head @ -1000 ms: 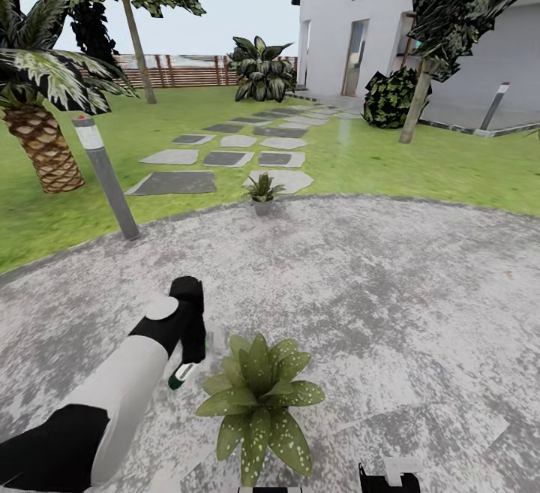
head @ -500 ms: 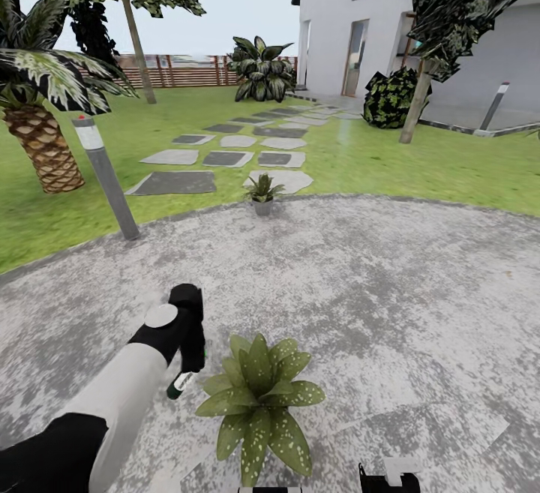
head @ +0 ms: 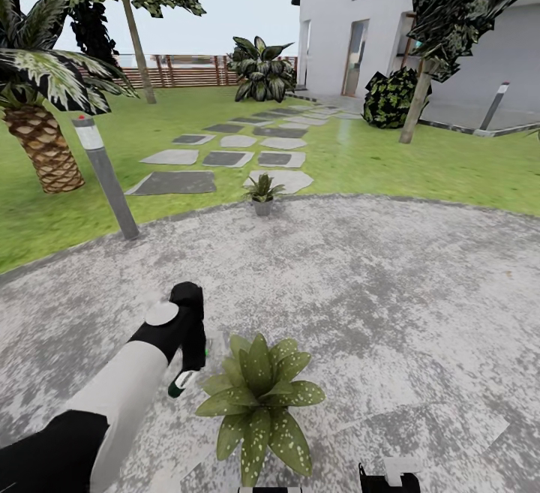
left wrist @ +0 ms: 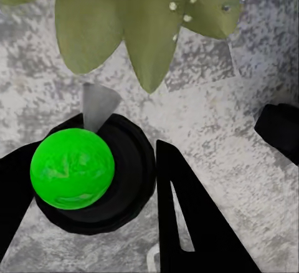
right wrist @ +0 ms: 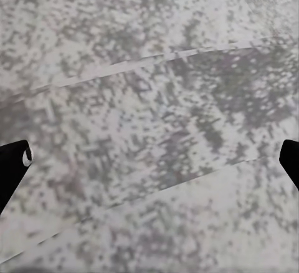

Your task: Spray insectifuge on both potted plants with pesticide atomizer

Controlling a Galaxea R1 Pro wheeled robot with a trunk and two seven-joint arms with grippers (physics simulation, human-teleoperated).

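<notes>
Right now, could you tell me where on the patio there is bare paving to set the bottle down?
The widest bare stretch is the grey speckled paving between the near speckled-leaf potted plant and the small far potted plant, running right to the lawn. It is crowded beside the near plant, where the left gripper holds the green-topped atomizer close to the leaves.

Potted plants: two, one (head: 259,401) just beside the left gripper (head: 193,362), one (head: 262,194) well beyond it. Pesticide atomizer (head: 182,381): one, at that gripper. Lamp posts: two (head: 106,175) (head: 493,105). Palm trunks: one (head: 43,146). Stepping stones (head: 176,182): more than ten.
</notes>
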